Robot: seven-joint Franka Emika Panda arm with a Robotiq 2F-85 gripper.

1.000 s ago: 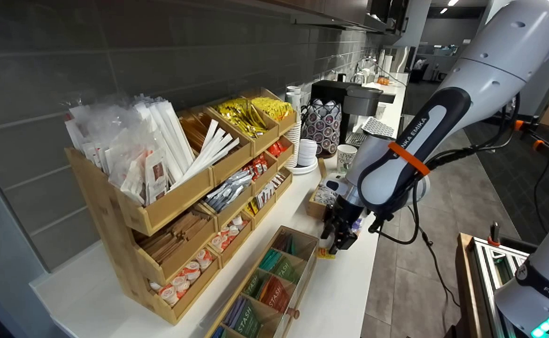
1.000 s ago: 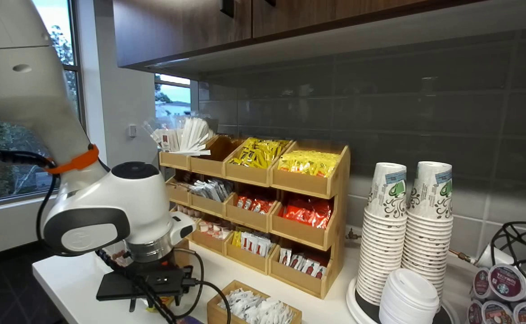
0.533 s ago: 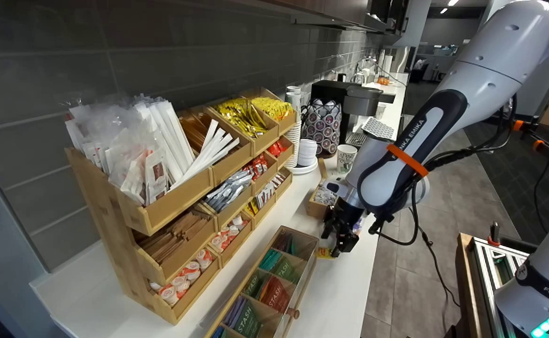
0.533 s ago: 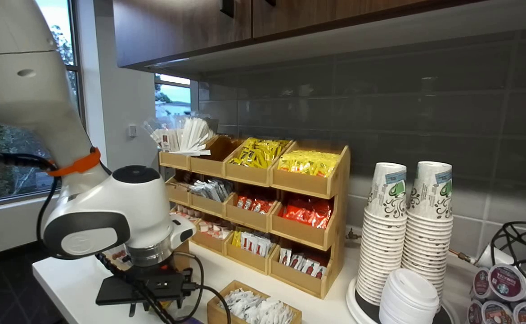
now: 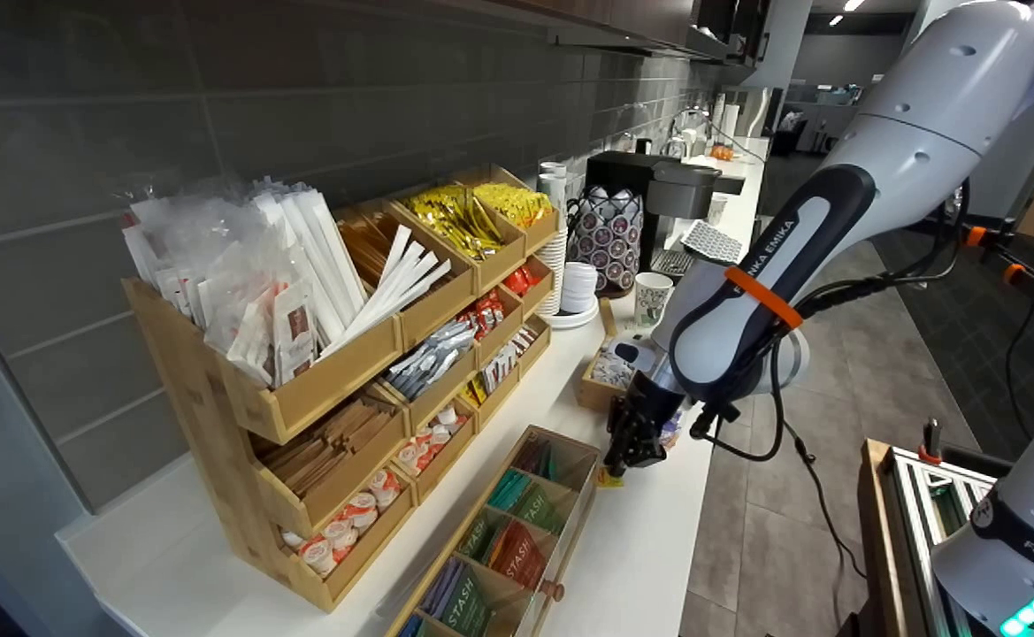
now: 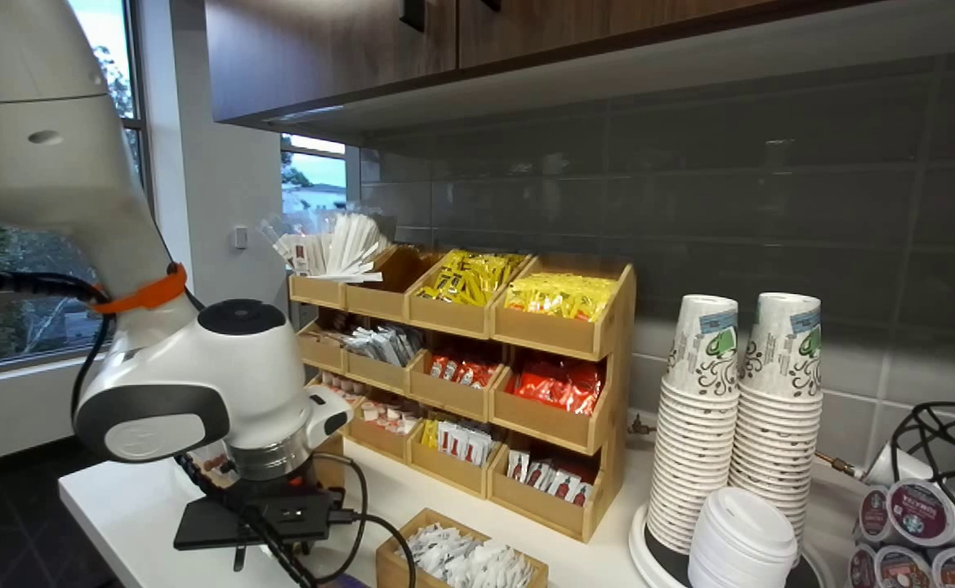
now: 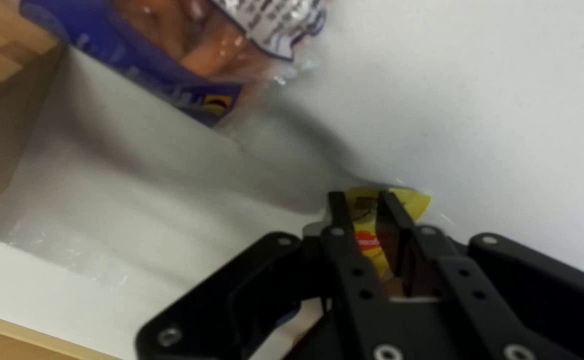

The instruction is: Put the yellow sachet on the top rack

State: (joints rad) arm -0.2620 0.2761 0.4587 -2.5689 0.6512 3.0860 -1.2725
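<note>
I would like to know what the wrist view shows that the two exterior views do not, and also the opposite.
Only the wrist view clearly shows the gap between the two fingers of the gripper, with the yellow sachet visible in it.
Only the exterior views show the wooden top rack, its yellow packets and the stacked paper cups.
All share the white countertop and at least part of the gripper; in an exterior view the sachet also appears.

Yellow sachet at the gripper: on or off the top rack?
Off. Wrist view: sachet at the gripper; an exterior view shows it low at the counter, below the top rack.
</note>
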